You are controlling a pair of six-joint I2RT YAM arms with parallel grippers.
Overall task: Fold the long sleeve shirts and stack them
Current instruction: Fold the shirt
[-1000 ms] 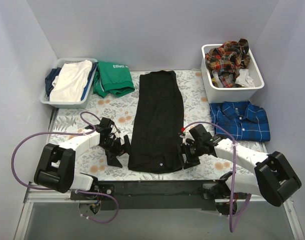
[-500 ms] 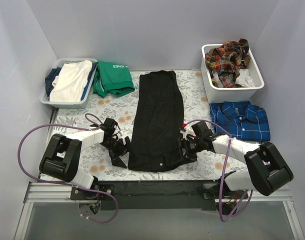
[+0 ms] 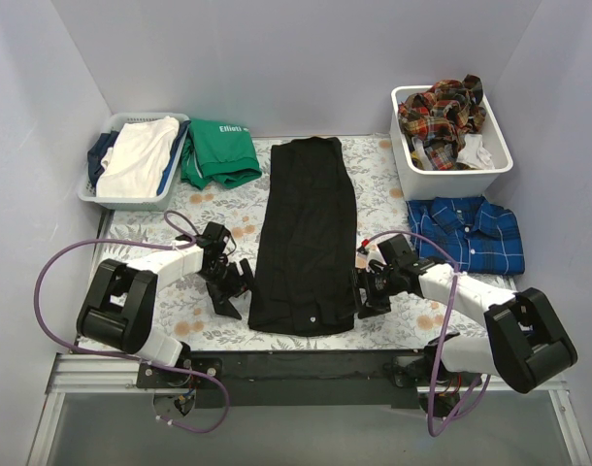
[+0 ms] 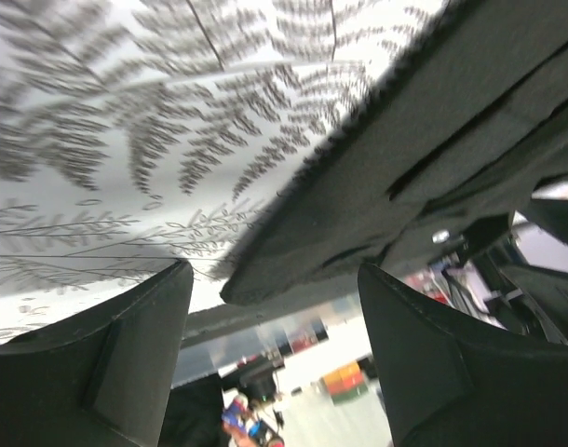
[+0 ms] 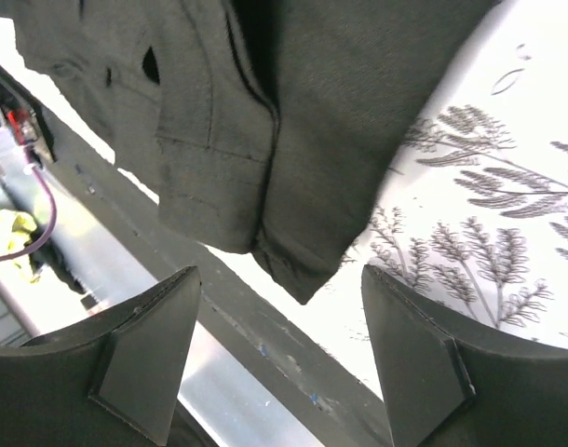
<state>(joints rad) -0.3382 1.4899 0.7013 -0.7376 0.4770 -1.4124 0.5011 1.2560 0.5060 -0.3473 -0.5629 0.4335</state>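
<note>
Big plain black cloth shirt (image 3: pixel 306 238): lies flat in a long strip down the middle of the flowery surface (image 3: pixel 204 209). Its near end is close to the front edge.
Left tool (image 3: pixel 230 286): sits low on the surface, just beside the left edge of the black shirt, near its bottom corner. Its two fingers are apart and hold nothing. In the left wrist view the shirt's dark edge shows past the gap.
Right tool (image 3: pixel 366 291): sits low by the right edge of the black shirt, near the other bottom corner. Its two fingers are apart and hold nothing. In the right wrist view the shirt's corner lies on the leafy print, past the fingers.
Blue plaid cloth shirt with a collar (image 3: pixel 466 235): lies folded flat on the right side of the surface, just in front of the white bin.
Red-orange plaid cloth shirts (image 3: pixel 442 109): lie in a heap inside the white plastic bin (image 3: pixel 405 167) at the far right.
Green cloth top with white letters (image 3: pixel 218 153): lies folded at the far left, beside the basket.
Grey plastic basket (image 3: pixel 90 194): stands in the far left corner with white and dark blue cloth in it.
</note>
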